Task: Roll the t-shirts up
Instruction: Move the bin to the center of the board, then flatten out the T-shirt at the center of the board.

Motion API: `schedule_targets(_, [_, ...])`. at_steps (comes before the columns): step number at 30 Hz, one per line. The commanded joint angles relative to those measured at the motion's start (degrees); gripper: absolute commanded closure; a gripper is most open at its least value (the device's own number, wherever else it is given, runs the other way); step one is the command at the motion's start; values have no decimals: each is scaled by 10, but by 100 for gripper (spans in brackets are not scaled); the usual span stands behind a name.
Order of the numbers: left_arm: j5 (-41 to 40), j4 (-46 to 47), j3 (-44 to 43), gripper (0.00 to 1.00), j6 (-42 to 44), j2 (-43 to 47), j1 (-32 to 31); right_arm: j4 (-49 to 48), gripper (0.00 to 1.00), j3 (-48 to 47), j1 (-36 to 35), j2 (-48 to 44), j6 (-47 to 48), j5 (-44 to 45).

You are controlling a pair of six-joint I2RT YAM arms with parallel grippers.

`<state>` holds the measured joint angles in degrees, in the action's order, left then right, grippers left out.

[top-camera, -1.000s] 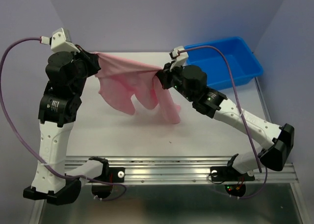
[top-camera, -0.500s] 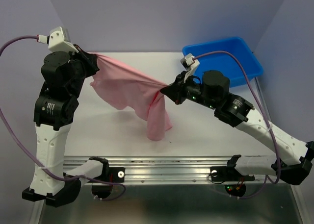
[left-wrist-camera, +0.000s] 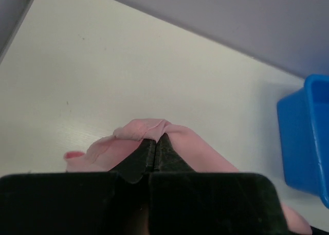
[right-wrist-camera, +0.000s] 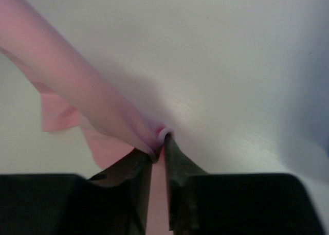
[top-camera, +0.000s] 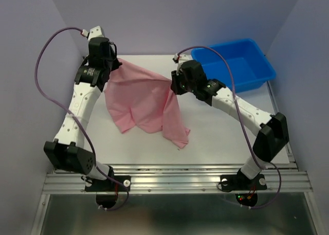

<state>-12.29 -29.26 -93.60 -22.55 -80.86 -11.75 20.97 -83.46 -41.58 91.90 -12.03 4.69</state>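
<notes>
The light pink t-shirt (top-camera: 141, 98) hangs stretched between my two grippers over the far half of the white table (top-camera: 216, 132), and its lower folds lie on the tabletop. My left gripper (top-camera: 114, 65) is shut on one top corner at the far left. In the left wrist view that gripper (left-wrist-camera: 157, 138) pinches a bunched fold of the t-shirt (left-wrist-camera: 200, 147). My right gripper (top-camera: 174, 85) holds the other end near the middle. In the right wrist view its tips (right-wrist-camera: 160, 142) pinch the t-shirt (right-wrist-camera: 77, 80) with a thin gap behind them.
A blue rectangular bin (top-camera: 229, 43) stands at the far right of the table, just behind the right arm, and shows in the left wrist view as the blue bin (left-wrist-camera: 308, 137). Purple walls close in the back and sides. A metal rail runs along the near edge.
Both arms have reached toward the far side of the table, the left one stretching far out. The shirt has come down, its lower part now resting on the table.
</notes>
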Motion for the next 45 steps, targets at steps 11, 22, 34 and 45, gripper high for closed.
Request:
schedule_targets(11, [25,-8,-142,8,24,-242,38,24,7,-86,53,88,-20,-42])
schedule_targets(22, [7,17,227,9,-31,-33,52,15,12,155,-46,-1,-129,23])
schedule_targets(34, [2,18,467,1,-211,44,53,-2,11,196,-76,-13,-156,47])
schedule_targets(45, [8,84,511,20,-235,-18,53,6,7,187,-76,11,-152,80])
